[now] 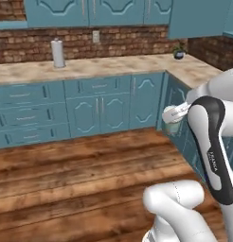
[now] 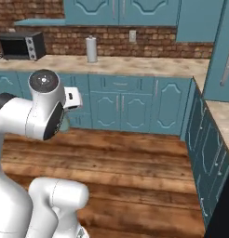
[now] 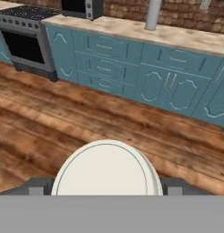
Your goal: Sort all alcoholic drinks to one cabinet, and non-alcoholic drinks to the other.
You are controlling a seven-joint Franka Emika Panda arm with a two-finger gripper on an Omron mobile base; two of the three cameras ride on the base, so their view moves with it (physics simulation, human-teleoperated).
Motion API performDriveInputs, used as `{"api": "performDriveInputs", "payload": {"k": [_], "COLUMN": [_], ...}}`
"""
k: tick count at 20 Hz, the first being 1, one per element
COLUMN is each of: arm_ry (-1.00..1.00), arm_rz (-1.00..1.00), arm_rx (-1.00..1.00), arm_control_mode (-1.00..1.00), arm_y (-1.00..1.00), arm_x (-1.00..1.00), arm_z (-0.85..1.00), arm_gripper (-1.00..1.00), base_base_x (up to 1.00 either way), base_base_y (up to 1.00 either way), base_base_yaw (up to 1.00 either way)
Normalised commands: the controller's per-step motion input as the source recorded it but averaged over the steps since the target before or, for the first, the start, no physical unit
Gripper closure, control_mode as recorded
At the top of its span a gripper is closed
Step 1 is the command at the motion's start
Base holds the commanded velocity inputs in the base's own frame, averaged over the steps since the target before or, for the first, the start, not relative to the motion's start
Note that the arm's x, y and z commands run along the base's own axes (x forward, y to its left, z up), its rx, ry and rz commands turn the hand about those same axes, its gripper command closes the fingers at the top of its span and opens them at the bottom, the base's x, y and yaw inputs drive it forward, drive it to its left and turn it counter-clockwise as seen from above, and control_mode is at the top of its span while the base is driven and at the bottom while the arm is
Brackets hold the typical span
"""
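My gripper (image 3: 107,186) is shut on the short pale blue-white cup (image 3: 104,168), whose round white top fills the space between the two dark fingertips (image 3: 38,186). In the left base view the hand holds the cup (image 1: 172,126) in the air over the wooden floor, in front of the corner base units. From the right the same cup (image 2: 64,123) hangs below the hand, partly behind the arm. Teal wall cupboards (image 1: 57,12) with closed doors run along the top of the back wall. A small potted plant (image 1: 179,54) stands on the counter's far corner.
A paper towel roll (image 1: 58,53) stands on the beige counter (image 1: 113,66). A microwave (image 2: 21,45) sits on the left stretch of counter, with a stove (image 3: 22,41) beyond it. Teal base units (image 1: 99,111) line the back and right. The wooden floor (image 1: 80,175) spreads wide in front.
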Motion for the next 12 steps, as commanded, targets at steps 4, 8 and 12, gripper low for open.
{"api": "performDriveInputs", "payload": {"k": [4, 8, 12], "arm_ry": [0.0, 0.0, 0.0], "arm_rz": [0.0, 0.0, 0.0], "arm_rx": [0.0, 0.0, 0.0], "arm_control_mode": [1.0, 1.0, 1.0], "arm_y": [0.0, 0.0, 0.0], "arm_x": [0.0, 0.0, 0.0], "arm_z": [0.0, 0.0, 0.0], "arm_gripper": [1.0, 1.0, 1.0], "base_base_x": [1.0, 0.95, 0.87], "base_base_y": [0.0, 0.0, 0.0], "base_base_yaw": [-0.51, -0.54, -0.59]}}
